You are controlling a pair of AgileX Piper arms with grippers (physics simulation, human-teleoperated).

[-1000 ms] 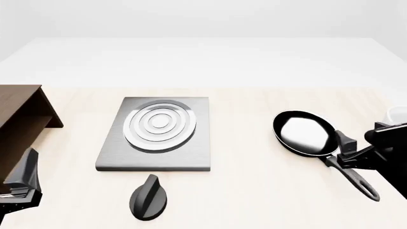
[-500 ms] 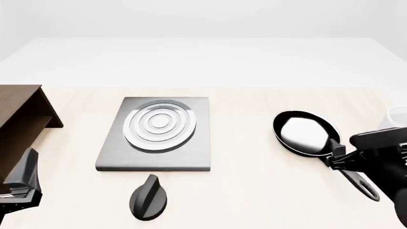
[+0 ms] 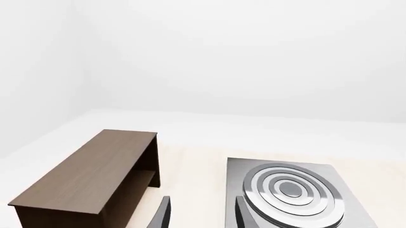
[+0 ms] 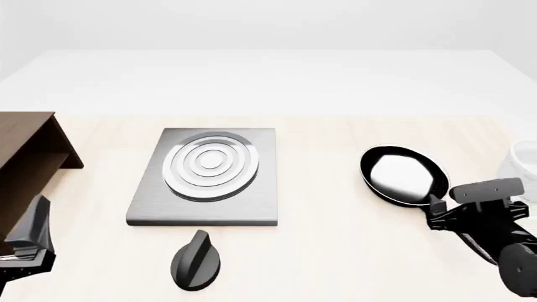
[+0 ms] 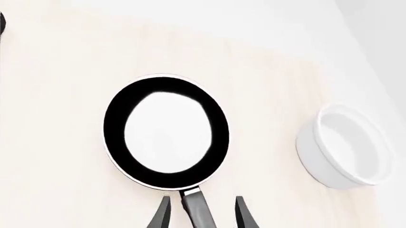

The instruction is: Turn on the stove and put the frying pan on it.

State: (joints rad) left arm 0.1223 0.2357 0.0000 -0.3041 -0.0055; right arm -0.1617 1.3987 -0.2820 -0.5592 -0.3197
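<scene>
Your pan [image 4: 403,175] sits on the table [image 4: 336,251] at about 3 o'clock from the stove [image 4: 205,176], well apart from it; its long axis runs from the round bowl end at 11 o'clock to the handle [image 5: 198,209] end at 5 o'clock, handle toward you. Your right gripper [image 5: 200,216] straddles that handle near the pan's body; its fingers [image 5: 161,213] stand narrowly apart, one on each side, and you cannot tell whether they touch it. A white bowl [image 5: 345,147] stands just beyond the pan at 3 o'clock. The knob [image 4: 197,260] lies at 6 o'clock from the stove, its ridge pointing roughly to 12. Your left gripper [image 4: 25,242] rests at the near left beside the cabinet [image 3: 89,178]; its fingers are parted around nothing.
</scene>
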